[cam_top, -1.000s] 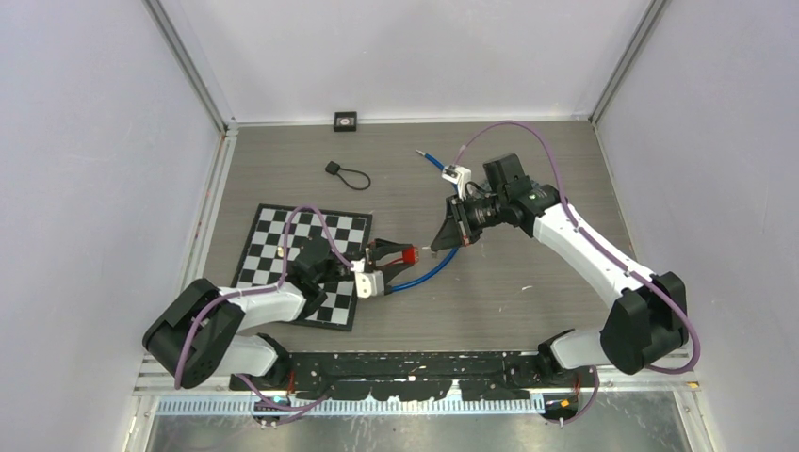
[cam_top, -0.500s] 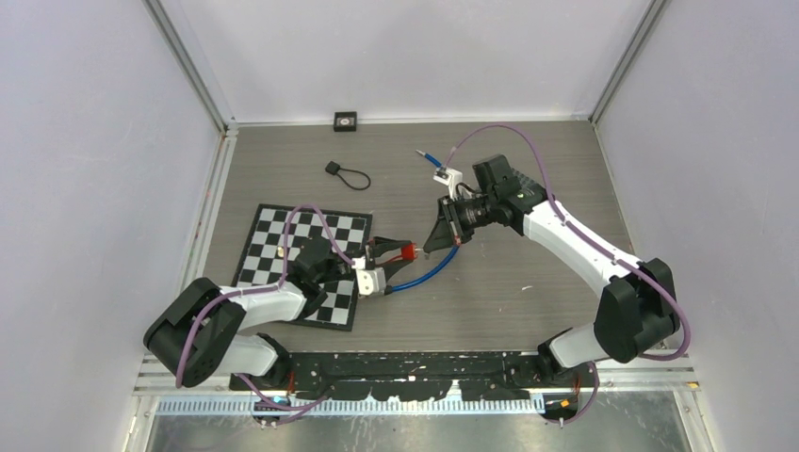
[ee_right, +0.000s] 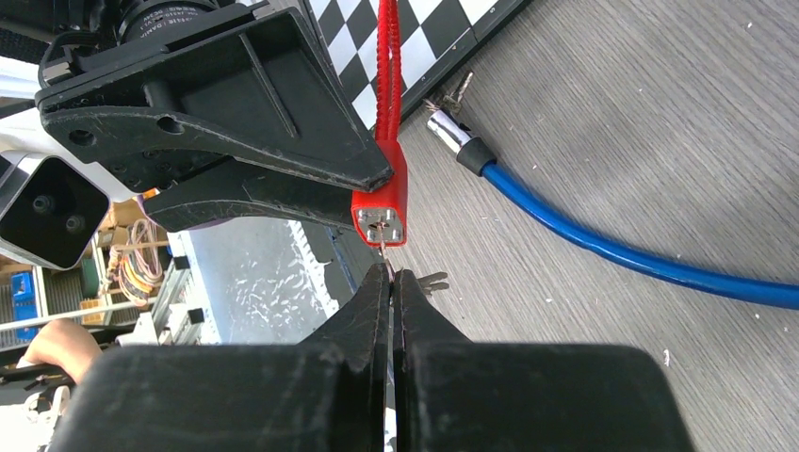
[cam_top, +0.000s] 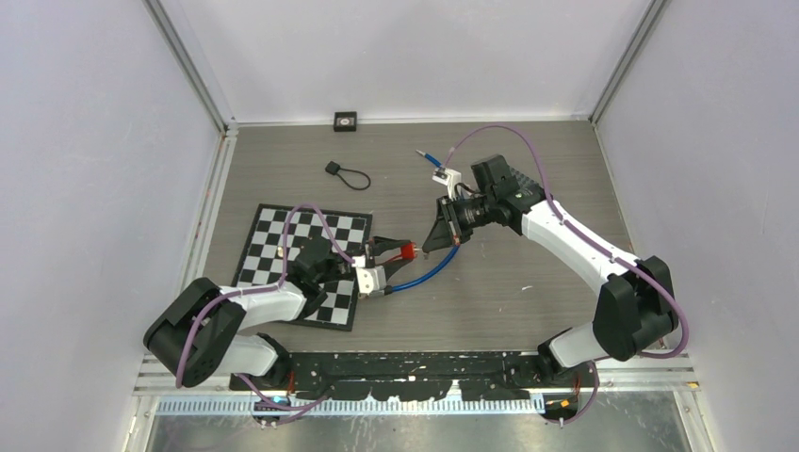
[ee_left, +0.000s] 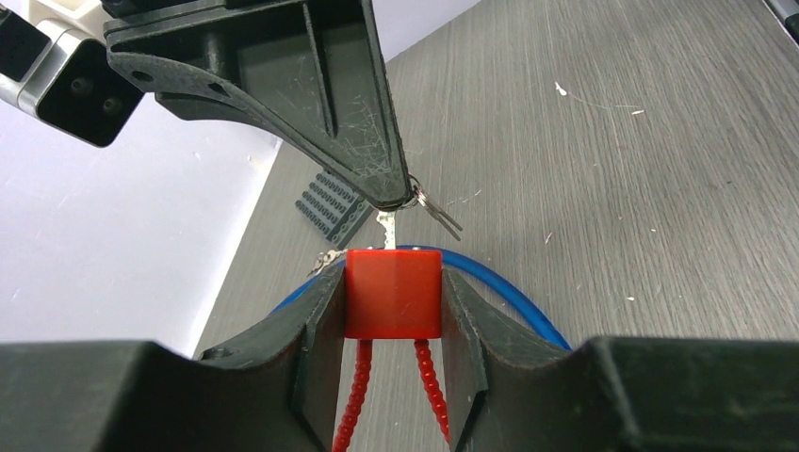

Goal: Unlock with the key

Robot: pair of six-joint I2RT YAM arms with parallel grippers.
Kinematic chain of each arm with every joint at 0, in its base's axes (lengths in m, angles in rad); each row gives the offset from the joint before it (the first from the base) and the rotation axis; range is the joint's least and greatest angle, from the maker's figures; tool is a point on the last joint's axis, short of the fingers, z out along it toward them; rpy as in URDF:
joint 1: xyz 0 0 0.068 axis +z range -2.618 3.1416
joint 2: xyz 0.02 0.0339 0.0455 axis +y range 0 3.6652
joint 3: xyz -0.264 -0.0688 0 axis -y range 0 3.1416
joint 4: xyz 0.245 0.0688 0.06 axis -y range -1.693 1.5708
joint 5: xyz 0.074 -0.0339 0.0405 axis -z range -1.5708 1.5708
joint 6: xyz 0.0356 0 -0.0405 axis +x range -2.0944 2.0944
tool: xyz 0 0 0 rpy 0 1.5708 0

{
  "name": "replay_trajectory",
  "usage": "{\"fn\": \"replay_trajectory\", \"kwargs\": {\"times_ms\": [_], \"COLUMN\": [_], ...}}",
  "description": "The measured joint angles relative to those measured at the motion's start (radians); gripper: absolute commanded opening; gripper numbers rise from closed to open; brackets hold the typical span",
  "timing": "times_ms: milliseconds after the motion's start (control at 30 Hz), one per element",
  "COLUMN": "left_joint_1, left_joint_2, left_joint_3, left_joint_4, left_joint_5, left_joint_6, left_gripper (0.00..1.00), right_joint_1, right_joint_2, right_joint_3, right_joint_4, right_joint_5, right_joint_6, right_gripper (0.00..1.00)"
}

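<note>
My left gripper [ee_left: 393, 292] is shut on a small red padlock [ee_left: 392, 293] with a red beaded cable [ee_left: 356, 395], holding it above the table; it also shows in the top view [cam_top: 408, 251]. My right gripper [ee_right: 390, 275] is shut on a thin silver key [ee_left: 385, 226], whose tip meets the lock's keyhole face [ee_right: 384, 226]. A key ring [ee_left: 429, 202] hangs beside the fingertips. In the top view the right gripper [cam_top: 429, 248] meets the left gripper [cam_top: 400, 252] at table centre.
A blue cable [cam_top: 429, 271] with a metal end [ee_right: 447, 130] curves on the table under the lock. A checkered board [cam_top: 303, 263] lies left. A small black cable lock [cam_top: 344, 173] and a black square [cam_top: 346, 121] lie at the back.
The right gripper has moved left and down with the key, closing the gap until the key tip meets the red padlock. The left gripper has stayed nearly still.
</note>
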Motion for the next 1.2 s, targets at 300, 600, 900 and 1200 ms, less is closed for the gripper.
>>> {"fn": "replay_trajectory", "kwargs": {"times_ms": [300, 600, 900, 1200], "left_joint_1": [0.000, 0.000, 0.003, 0.003], "left_joint_2": [0.000, 0.001, 0.001, 0.001], "left_joint_3": [0.000, 0.000, 0.000, 0.000], "left_joint_4": [-0.001, -0.005, -0.011, -0.024], "left_joint_5": [-0.014, -0.005, 0.012, 0.013], "left_joint_6": [0.000, 0.001, 0.005, 0.008], "left_gripper": [0.00, 0.00, 0.00, 0.00], "right_joint_1": [0.007, 0.011, 0.013, 0.013], "right_joint_2": [0.007, 0.011, 0.011, 0.019], "right_joint_3": [-0.003, -0.005, -0.005, -0.005], "right_joint_4": [0.006, 0.011, 0.006, 0.004], "right_joint_5": [0.005, 0.010, 0.016, 0.021], "right_joint_6": [0.000, 0.000, 0.004, 0.013], "right_gripper": [0.01, 0.01, 0.01, 0.01]}}
